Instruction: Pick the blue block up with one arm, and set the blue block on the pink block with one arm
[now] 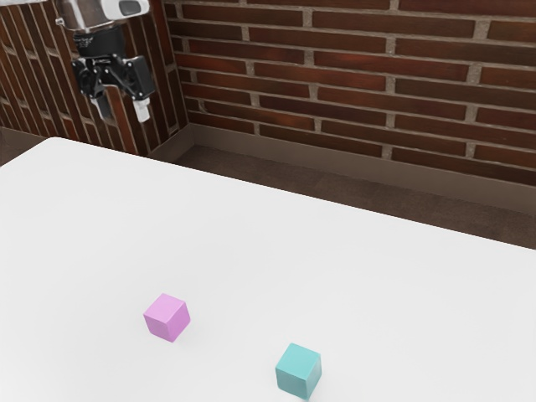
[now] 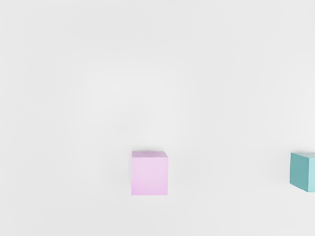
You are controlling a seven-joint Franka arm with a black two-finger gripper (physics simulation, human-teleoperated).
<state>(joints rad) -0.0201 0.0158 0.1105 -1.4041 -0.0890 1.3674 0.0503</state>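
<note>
- The white worktop (image 1: pixel 276 243) is seen carrying both blocks, set apart from each other.
- The pincer (image 1: pixel 122 107) is held high over the worktop's far corner, pointed down, its fingers apart and empty.
- The blue block (image 1: pixel 299 370) lies far below it, toward the exterior view's right, past the pink block (image 1: pixel 166 316).

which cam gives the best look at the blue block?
Exterior view: the blue block shows whole, top and two sides, sitting apart from the pink block. Wrist view: blue block is cut off by the frame edge.
</note>
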